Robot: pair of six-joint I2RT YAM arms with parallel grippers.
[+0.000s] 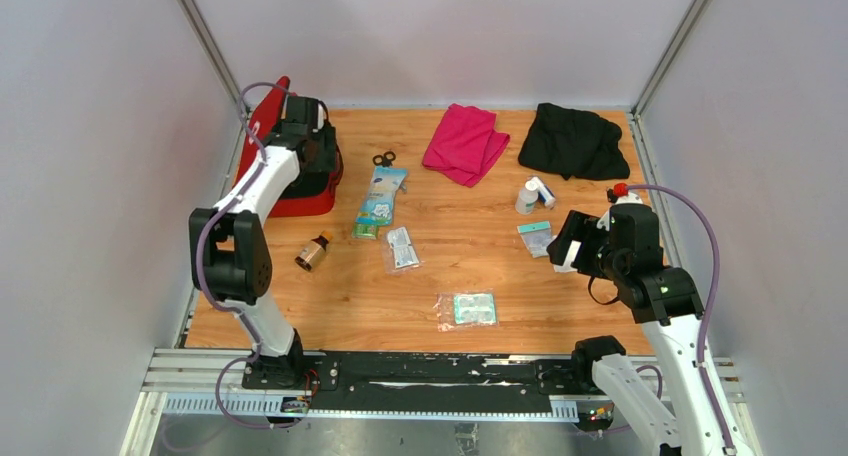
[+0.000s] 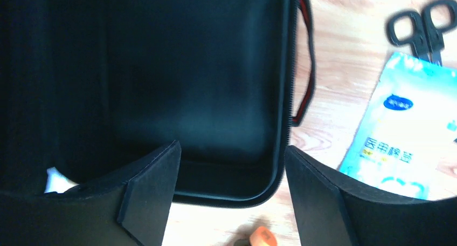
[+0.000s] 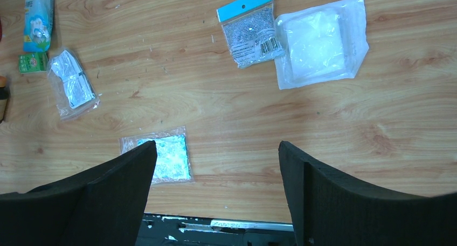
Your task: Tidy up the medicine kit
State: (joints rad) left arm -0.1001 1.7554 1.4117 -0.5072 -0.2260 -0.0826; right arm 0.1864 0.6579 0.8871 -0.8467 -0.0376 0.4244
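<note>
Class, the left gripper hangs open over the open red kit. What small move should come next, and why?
Probably move the left gripper left to push the kit's half-raised lid fully open: its jaws are empty, the medicine kit is mostly bare, and supplies lie on the table.

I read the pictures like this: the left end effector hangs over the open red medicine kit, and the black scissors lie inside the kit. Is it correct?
Not quite. The left end effector hangs over the open red medicine kit, but the black scissors lie outside it, on the wooden table beside the light blue packet. The left wrist view shows this.
</note>
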